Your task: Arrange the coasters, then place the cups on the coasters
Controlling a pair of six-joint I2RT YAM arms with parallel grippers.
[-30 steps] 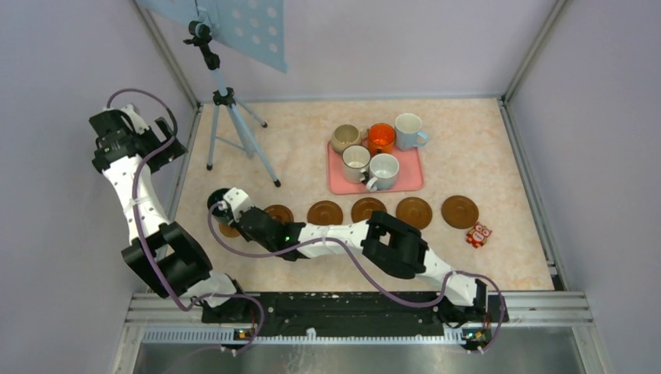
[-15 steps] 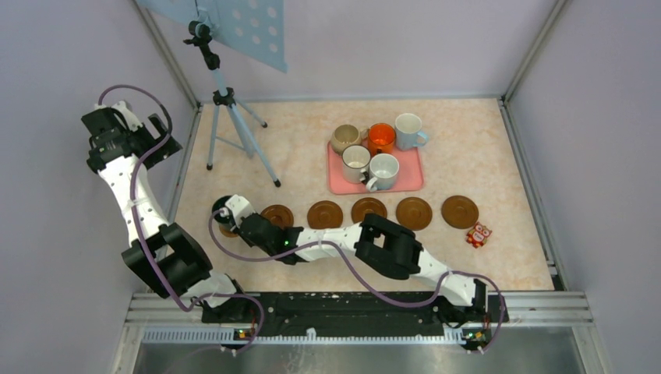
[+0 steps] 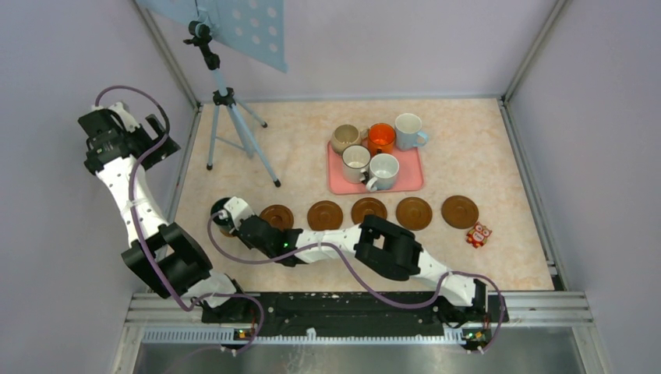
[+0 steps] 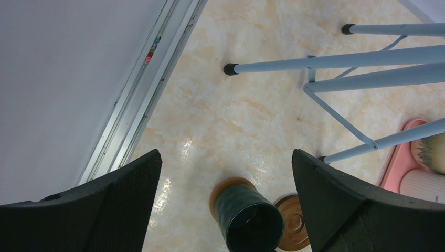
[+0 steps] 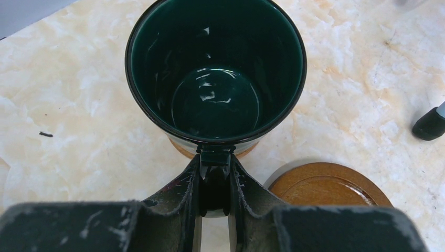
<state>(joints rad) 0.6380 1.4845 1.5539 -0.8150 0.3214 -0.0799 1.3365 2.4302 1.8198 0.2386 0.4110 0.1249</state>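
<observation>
My right gripper [image 5: 214,181] is shut on the handle of the dark green cup [image 5: 215,68]. The cup stands upright over the tan coaster [image 5: 181,149]; whether it rests on it I cannot tell. In the top view this cup [image 3: 221,208] is at the left end of a row of dark brown coasters [image 3: 325,213], held by the right gripper [image 3: 228,213]. The other cups, beige [image 3: 345,138], orange [image 3: 381,137], pale-blue [image 3: 408,131] and two whitish [image 3: 356,161], are grouped at the pink tray [image 3: 413,184]. My left gripper [image 4: 225,156] is open and empty, high at the left wall.
A blue tripod [image 3: 234,125] stands at the back left, its legs [image 4: 325,63] spreading near the green cup. A red owl figurine [image 3: 478,234] sits by the rightmost coaster [image 3: 460,211]. The right arm lies across the near half of the table.
The right gripper has drawn the green cup a little nearer, over the tan coaster. The left arm has drifted slightly left, still open.
</observation>
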